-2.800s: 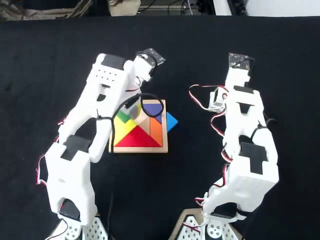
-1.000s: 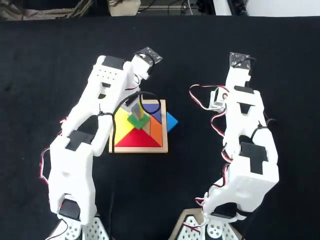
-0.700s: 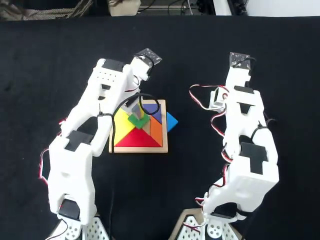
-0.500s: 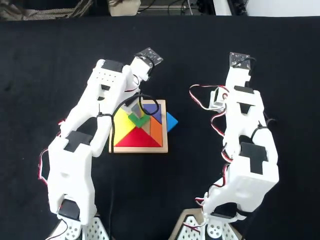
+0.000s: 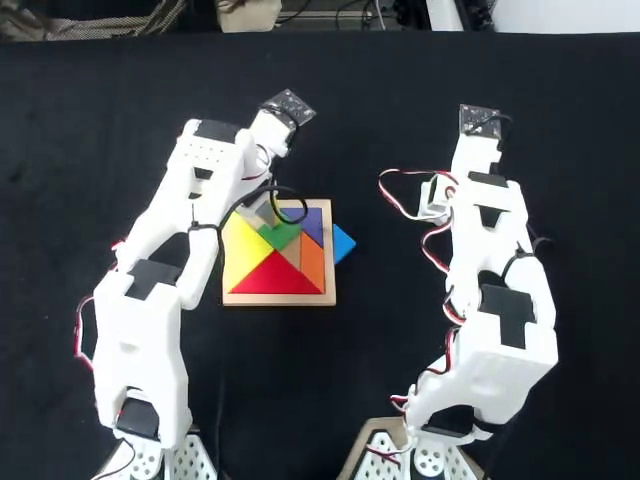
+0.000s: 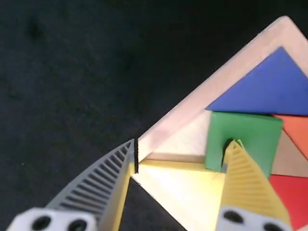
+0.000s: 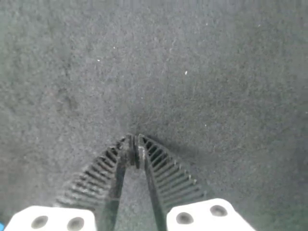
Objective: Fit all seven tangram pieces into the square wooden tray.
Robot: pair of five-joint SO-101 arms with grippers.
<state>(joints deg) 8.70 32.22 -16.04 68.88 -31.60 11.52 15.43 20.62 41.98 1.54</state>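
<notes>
The square wooden tray (image 5: 277, 296) lies between the two arms and holds yellow (image 5: 240, 255), red (image 5: 272, 275), orange (image 5: 313, 262) and purple-blue (image 5: 313, 222) pieces. A green square (image 5: 280, 235) lies flat among them, near the far rim. My left gripper (image 6: 183, 147) is open over the tray's far left corner. One fingertip (image 6: 232, 150) is over the middle of the green square (image 6: 248, 137); the other sits at the tray rim (image 6: 192, 113). A light blue piece (image 5: 343, 242) lies outside against the right rim. My right gripper (image 7: 133, 144) is shut on nothing, over bare cloth.
Black cloth (image 5: 400, 90) covers the whole table. Bare wood (image 6: 175, 144) shows in the tray corner beside the green square, and a small bare patch (image 5: 288, 254) between green, red and orange. The right arm (image 5: 490, 230) stands right of the tray, cables looping off it.
The green square, earlier tilted over the tray's middle in my left gripper, now lies flat in the tray. The left gripper has opened and drawn towards the far left corner. The right arm kept still.
</notes>
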